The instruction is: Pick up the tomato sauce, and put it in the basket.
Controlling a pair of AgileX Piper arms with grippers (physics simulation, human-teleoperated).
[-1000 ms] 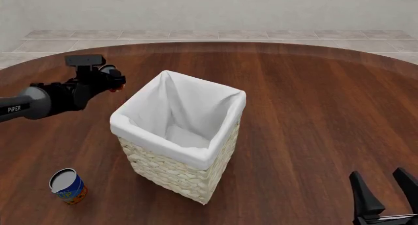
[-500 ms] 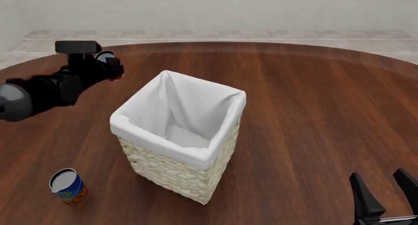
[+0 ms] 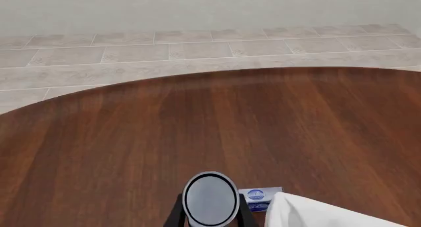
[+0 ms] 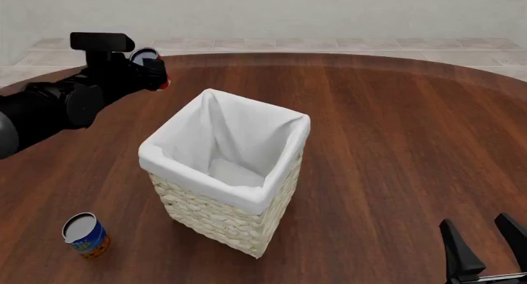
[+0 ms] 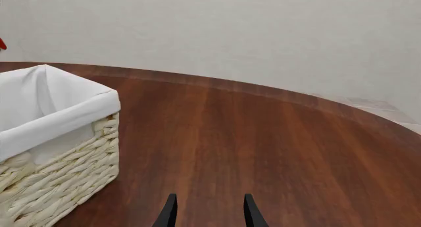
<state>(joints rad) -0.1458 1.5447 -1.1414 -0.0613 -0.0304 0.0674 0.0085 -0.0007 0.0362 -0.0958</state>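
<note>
**Sauce held high beside the basket**

The left gripper (image 4: 153, 71) reaches forward, raised above the table (image 4: 395, 129), clamped on the sauce (image 3: 210, 199) just beyond the basket's (image 4: 226, 216) far left corner. It has risen and moved nearer the basket over the last second. The right gripper (image 5: 207, 212) stays low, near the basket's right, fingers apart and holding nothing. A blue can (image 4: 85, 234) stands left of the basket.

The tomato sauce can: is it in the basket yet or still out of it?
Out. The left gripper holds the tomato sauce can in the air beside the basket, left of its far corner.
</note>
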